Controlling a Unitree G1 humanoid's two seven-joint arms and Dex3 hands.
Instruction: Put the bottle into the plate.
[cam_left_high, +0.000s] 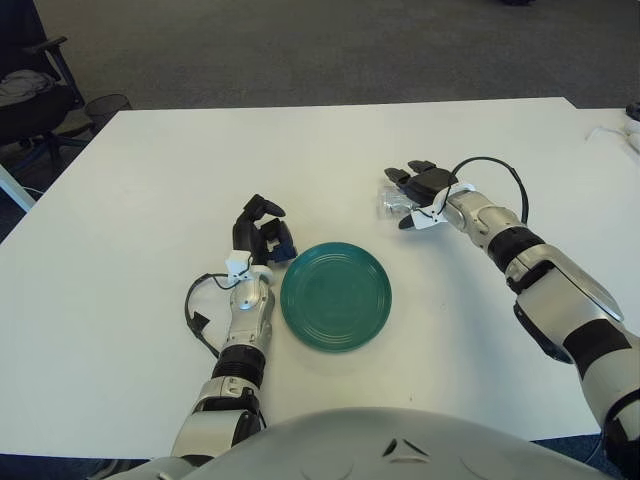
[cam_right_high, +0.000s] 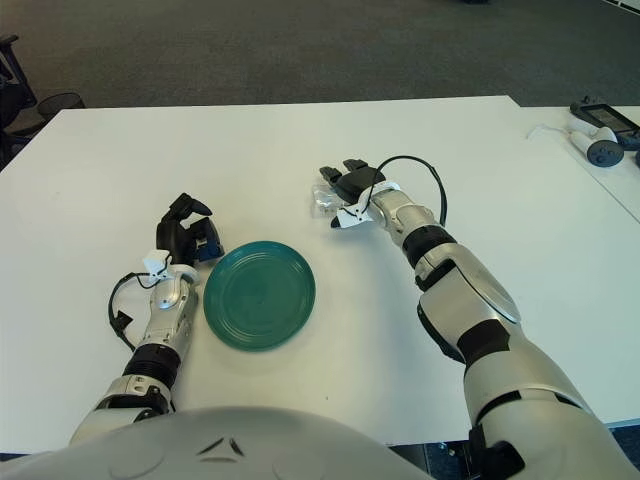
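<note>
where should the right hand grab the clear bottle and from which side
Grip the clear bottle around its body, coming from above and from its right side, where the right hand already sits with its fingers over it. The bottle seems to lie on its side on the table, beyond the green plate. The left hand shows left of the plate.
</note>
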